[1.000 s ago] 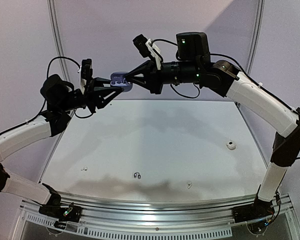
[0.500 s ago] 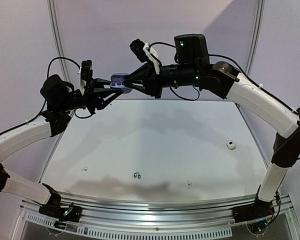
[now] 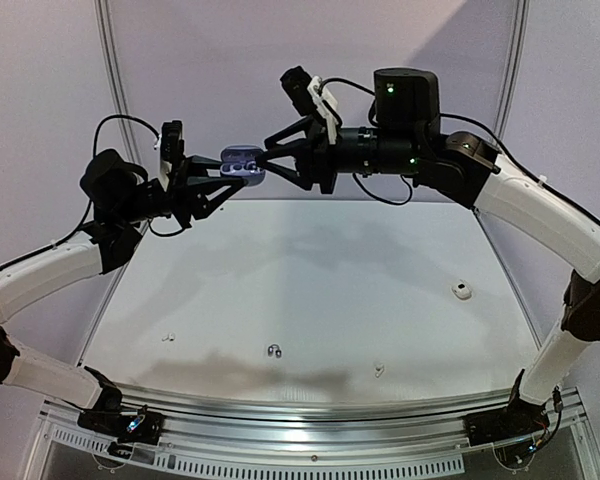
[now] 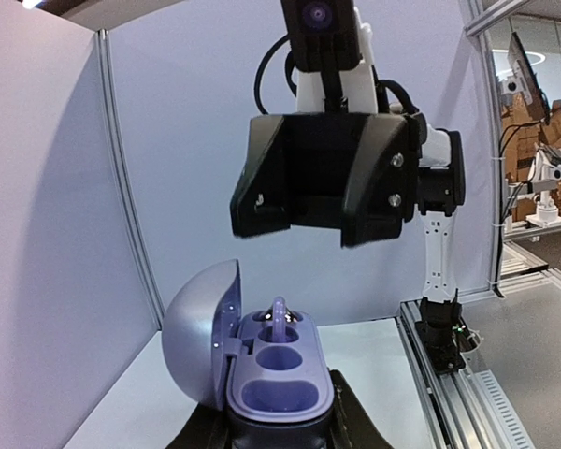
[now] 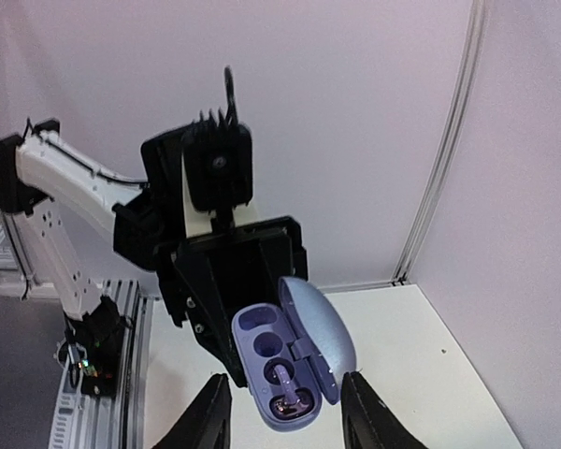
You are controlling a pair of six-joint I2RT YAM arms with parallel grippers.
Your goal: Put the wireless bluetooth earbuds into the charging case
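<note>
Your left gripper [image 3: 228, 170] is clamped on the base of the open case [image 4: 279, 398] and holds it in the air, high above the table [image 3: 310, 270]. The sockets face up and the lid [image 4: 198, 327] is swung back to one side, probably so the other arm can reach the sockets head-on. One earbud [image 4: 279, 316] stands in the socket farthest from the left wrist, its stem poking up. The recesses nearer that wrist look empty. Your right gripper [image 5: 288, 419] sits right at the earbud end of the case with its fingers spread and nothing pinched between them, which fits an earbud just set down. You can't tell whether the earbud is pushed fully home. From above, the fingertips and the case edge run together, so contact there is unclear. Far below the case, three tiny specks [image 3: 274, 350] lie on the table. They are probably the remaining earbuds, but they are too small to tell their colour or which way they lie. A small white object [image 3: 463, 290] off to the right of them can't be identified either.
</note>
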